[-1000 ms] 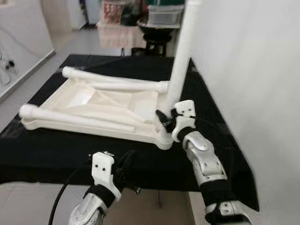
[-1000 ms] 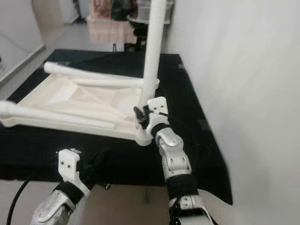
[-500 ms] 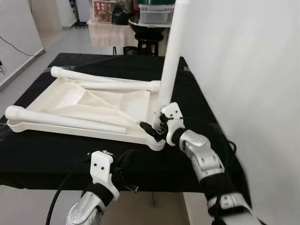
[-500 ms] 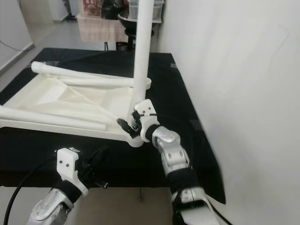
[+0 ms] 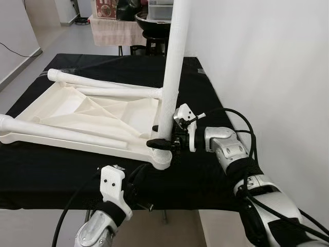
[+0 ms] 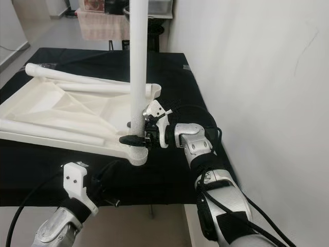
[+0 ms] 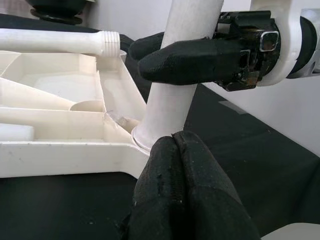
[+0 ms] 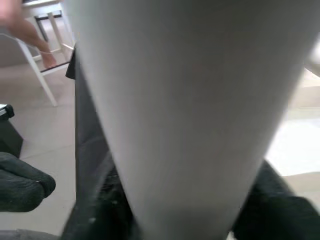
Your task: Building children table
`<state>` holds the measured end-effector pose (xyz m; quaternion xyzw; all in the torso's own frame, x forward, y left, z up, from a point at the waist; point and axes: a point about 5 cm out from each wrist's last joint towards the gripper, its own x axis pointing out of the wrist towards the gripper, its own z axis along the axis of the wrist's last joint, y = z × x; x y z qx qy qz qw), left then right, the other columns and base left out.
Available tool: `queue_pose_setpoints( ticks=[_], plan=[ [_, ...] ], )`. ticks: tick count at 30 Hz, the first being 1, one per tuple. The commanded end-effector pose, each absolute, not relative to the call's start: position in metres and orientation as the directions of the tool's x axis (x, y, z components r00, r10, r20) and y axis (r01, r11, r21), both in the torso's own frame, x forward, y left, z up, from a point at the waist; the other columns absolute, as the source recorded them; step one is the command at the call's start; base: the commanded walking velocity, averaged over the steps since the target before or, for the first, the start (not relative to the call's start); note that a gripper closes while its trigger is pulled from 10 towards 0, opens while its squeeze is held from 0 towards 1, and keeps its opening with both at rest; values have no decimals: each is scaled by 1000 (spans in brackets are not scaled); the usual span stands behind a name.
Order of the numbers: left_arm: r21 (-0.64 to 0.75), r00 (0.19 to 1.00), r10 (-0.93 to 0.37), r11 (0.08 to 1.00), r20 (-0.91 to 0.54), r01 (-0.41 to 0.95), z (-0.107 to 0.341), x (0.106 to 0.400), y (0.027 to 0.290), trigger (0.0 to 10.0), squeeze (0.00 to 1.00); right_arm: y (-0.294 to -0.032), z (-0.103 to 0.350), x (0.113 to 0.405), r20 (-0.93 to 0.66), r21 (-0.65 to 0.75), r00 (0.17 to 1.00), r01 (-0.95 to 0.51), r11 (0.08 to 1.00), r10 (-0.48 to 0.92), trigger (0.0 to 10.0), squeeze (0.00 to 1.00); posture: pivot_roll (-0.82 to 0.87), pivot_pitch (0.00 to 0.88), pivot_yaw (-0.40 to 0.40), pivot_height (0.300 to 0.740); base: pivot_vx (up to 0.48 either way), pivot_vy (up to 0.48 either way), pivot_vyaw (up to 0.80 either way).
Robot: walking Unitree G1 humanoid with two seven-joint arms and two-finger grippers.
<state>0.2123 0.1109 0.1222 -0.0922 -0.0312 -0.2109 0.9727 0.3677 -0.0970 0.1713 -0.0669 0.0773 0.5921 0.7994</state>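
Left wrist view: right tool [image 5: 163, 143] clamps upright table leg [image 5: 171, 72] near socket; left tool [image 7: 176, 165] closed, empty. Leg stiff, light, smooth plastic; low grip best.

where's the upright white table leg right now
The upright white plastic table leg stands in the near right corner socket of the upturned white tabletop on the black cloth, the right gripper clamped around its base.
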Motion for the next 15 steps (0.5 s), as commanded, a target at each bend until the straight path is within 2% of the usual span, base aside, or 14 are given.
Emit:
queue_pose_setpoints(
  ticks=[1,10,12,13,14,15],
  plan=[
    [-168,909,-405,894,99,416,122,211,109,10000,0,-95,169,368,-213,-4,259,-964,265,942,0,0,100,26,-106,740,0,0,0],
    [-170,909,-405,893,99,417,122,209,108,10000,0,-106,162,369,-195,-28,331,-943,332,923,0,0,91,35,-103,740,0,0,0],
    [-171,909,-406,893,100,417,123,208,108,10000,0,-115,156,367,-183,-49,385,-922,383,904,0,0,83,45,-97,740,0,0,0],
    [-171,909,-406,893,100,417,123,208,108,10000,0,-115,156,367,-183,-49,385,-922,383,904,0,0,83,45,-97,740,0,0,0],
    [-171,908,-406,892,100,418,123,208,108,10000,0,-120,154,367,-185,-59,427,-904,424,885,0,0,83,45,-97,740,0,0,0],
    [-171,908,-406,892,100,418,123,208,108,10000,0,-120,154,367,-185,-59,427,-904,424,885,0,0,83,45,-97,740,0,0,0]
  ],
)
